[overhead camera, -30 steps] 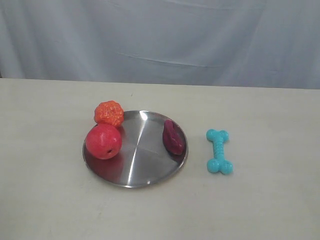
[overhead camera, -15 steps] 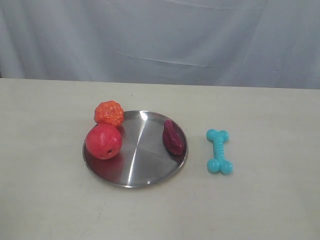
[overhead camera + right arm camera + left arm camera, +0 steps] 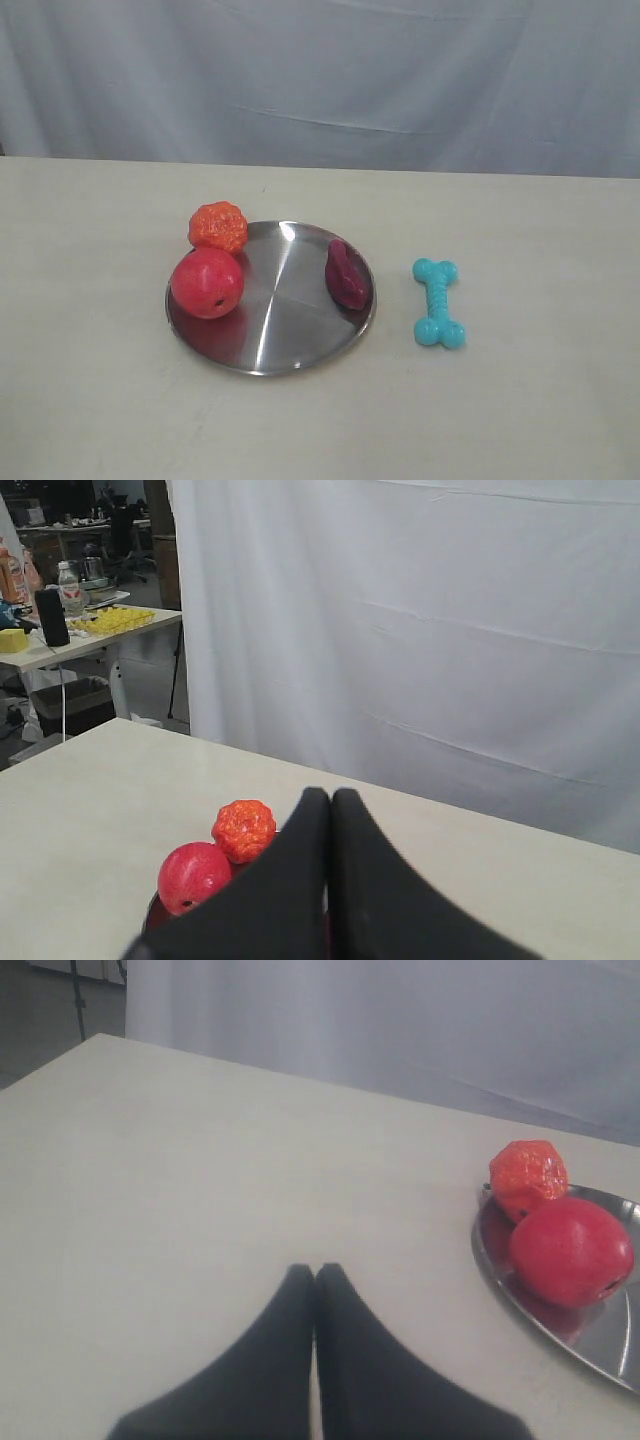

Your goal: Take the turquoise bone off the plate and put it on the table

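Three toys at the stainless-steel plate [image 3: 285,340]: red ball [image 3: 207,283] on its left side, orange knobbly ball [image 3: 218,227] at the far-left rim and touching the red one, dark maroon piece [image 3: 346,274] near the right edge. Turquoise bone [image 3: 439,302] off the plate, flat on the pale worktop [image 3: 100,400] just beside the right rim, not touching it. Left jaws pressed together, holding nothing; right jaws likewise together and empty.

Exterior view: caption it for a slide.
The turquoise bone lies on the table, apart from the steel plate holding a red ball and maroon toy.
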`<state>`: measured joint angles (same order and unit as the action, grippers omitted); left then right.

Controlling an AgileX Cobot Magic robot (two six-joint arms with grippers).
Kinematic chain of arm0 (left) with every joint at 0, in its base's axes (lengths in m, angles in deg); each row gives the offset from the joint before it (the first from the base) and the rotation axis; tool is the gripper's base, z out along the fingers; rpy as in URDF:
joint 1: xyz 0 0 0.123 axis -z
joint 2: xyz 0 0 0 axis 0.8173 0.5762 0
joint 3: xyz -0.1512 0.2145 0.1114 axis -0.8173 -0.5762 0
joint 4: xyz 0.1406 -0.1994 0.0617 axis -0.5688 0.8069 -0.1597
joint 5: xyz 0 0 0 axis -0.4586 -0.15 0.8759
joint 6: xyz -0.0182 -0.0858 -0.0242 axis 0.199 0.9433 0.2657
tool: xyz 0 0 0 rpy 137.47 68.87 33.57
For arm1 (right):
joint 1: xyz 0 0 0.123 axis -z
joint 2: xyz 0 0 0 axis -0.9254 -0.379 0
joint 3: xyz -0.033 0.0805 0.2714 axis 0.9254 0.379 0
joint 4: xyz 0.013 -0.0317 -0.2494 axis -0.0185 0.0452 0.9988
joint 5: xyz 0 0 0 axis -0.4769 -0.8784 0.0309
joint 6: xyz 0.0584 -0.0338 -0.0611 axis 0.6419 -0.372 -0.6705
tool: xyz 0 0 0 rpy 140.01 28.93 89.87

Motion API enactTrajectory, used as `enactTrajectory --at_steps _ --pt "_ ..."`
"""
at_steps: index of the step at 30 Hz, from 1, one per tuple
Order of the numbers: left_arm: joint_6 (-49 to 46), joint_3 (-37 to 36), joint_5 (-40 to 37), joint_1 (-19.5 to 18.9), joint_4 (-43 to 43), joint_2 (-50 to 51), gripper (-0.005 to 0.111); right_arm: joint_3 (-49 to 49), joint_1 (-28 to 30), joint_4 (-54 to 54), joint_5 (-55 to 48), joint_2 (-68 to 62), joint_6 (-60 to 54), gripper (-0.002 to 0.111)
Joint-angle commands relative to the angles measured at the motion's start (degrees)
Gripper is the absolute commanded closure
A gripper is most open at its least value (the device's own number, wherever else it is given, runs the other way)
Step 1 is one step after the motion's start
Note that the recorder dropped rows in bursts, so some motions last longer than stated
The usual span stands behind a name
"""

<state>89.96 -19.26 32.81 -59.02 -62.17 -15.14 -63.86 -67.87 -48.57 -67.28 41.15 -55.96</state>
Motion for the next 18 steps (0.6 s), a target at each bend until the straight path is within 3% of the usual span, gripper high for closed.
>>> enactTrajectory --at_steps 1,18 --pt "0.1 -0.1 0.3 -0.3 -0.4 -0.1 0.107 0.2 -0.1 0.5 0.3 0.3 0.4 0.109" --pt "0.1 -0.1 0.3 -0.3 -0.4 -0.1 0.107 0.2 1.0 0.6 0.2 3.8 0.1 0.109"
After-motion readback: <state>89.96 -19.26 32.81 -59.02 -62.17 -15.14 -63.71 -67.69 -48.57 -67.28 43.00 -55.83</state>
